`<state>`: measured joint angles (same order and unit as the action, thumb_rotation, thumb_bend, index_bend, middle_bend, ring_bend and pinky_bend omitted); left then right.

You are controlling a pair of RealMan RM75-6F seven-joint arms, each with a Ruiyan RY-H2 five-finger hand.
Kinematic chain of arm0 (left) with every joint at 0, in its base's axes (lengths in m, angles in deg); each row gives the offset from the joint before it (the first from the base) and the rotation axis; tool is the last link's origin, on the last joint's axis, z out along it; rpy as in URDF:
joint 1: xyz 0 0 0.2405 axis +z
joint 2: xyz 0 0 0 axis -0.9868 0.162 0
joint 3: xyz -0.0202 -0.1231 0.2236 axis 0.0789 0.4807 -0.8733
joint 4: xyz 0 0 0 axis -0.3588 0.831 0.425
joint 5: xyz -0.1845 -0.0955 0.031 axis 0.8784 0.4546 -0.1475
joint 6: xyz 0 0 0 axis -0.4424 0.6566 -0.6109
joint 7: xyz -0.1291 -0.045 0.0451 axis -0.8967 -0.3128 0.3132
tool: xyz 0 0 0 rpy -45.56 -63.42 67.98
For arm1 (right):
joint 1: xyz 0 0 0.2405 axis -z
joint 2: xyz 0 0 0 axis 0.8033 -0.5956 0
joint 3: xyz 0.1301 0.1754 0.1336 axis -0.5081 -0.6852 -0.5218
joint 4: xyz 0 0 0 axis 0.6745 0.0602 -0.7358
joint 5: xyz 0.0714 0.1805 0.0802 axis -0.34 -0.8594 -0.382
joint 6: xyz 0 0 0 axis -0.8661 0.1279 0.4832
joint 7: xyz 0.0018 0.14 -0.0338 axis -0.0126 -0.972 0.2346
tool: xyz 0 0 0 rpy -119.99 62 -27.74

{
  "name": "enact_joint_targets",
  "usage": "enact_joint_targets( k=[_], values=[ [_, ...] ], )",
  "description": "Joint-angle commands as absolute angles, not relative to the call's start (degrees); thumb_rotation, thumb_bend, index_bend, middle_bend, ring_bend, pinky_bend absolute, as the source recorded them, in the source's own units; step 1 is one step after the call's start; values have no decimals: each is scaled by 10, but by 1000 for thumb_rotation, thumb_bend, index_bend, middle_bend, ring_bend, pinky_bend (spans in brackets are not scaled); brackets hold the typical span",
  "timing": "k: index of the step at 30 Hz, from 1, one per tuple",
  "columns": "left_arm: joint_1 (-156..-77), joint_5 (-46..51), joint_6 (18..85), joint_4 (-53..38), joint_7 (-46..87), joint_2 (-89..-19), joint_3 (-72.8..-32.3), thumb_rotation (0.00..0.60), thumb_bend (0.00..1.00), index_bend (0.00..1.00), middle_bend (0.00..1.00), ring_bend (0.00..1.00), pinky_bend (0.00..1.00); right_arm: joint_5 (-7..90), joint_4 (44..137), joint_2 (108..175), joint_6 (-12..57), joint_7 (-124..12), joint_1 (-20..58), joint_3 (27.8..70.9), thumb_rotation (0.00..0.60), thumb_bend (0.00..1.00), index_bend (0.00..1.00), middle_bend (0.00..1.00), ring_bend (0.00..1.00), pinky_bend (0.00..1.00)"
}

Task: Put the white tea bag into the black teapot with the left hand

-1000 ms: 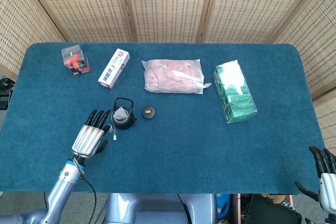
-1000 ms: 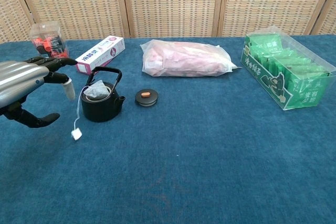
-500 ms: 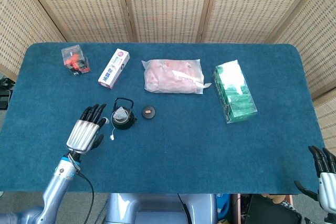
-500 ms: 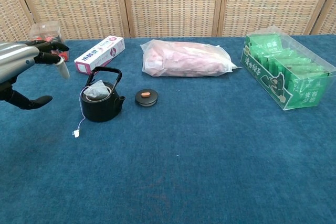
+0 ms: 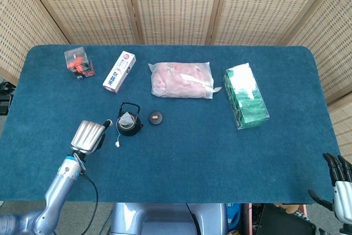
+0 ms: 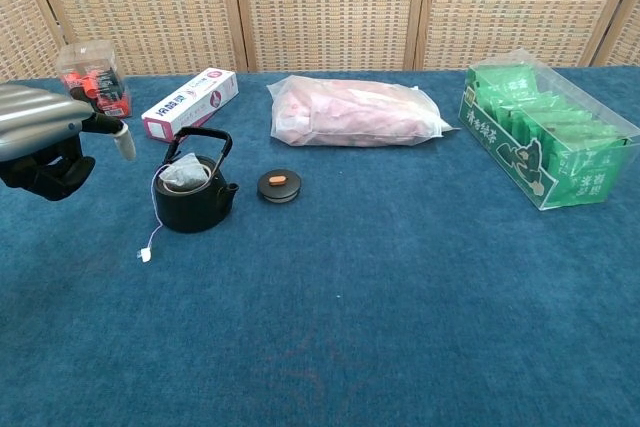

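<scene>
The black teapot [image 5: 129, 124] [image 6: 194, 197] stands lidless on the blue table, handle upright. The white tea bag [image 5: 127, 120] [image 6: 184, 174] lies in its mouth. A thin string runs over the rim to a small tag [image 5: 117, 145] [image 6: 145, 255] on the cloth in front-left of the pot. My left hand [image 5: 89, 135] [image 6: 45, 143] hovers left of the teapot, fingers curled in, holding nothing, one fingertip pointing toward the pot. My right hand [image 5: 339, 185] shows at the lower right corner of the head view, off the table, fingers apart and empty.
The teapot's round lid [image 5: 156, 117] [image 6: 279, 185] lies just right of the pot. Behind are a white-and-pink box [image 5: 119, 72], a clear box with red contents [image 5: 78, 63], a pink packet [image 5: 182, 80] and a green tea package [image 5: 245, 95].
My left hand has drawn back leftward from the teapot and curled its fingers in. The string tag has dropped onto the cloth. The tea bag stays in the pot.
</scene>
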<state>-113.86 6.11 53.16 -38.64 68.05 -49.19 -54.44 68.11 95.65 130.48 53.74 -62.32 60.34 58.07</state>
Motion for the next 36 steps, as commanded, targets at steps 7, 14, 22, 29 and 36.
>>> enact_joint_targets(
  k=[7,14,22,29,36],
  values=[
    [-1183,145,503,-394,715,-495,-537,600,853,179,995,905,801,679,953,1306,536,-627,603,581,600,9,118,207,73,157],
    [-1211,193,486,-383,716,-504,-535,600,853,172,995,905,801,677,950,1307,534,-630,603,580,600,8,118,207,73,156],
    [-1234,222,488,-354,718,-525,-541,600,853,168,994,905,801,676,948,1307,532,-632,603,580,600,9,118,207,73,156],
    [-1249,236,489,-324,718,-549,-547,600,854,167,993,905,801,675,951,1307,532,-630,603,580,600,9,118,207,73,157],
    [-1258,251,485,-311,719,-563,-555,600,854,167,987,905,801,675,952,1305,534,-629,605,580,600,9,118,207,73,157]
  ],
)
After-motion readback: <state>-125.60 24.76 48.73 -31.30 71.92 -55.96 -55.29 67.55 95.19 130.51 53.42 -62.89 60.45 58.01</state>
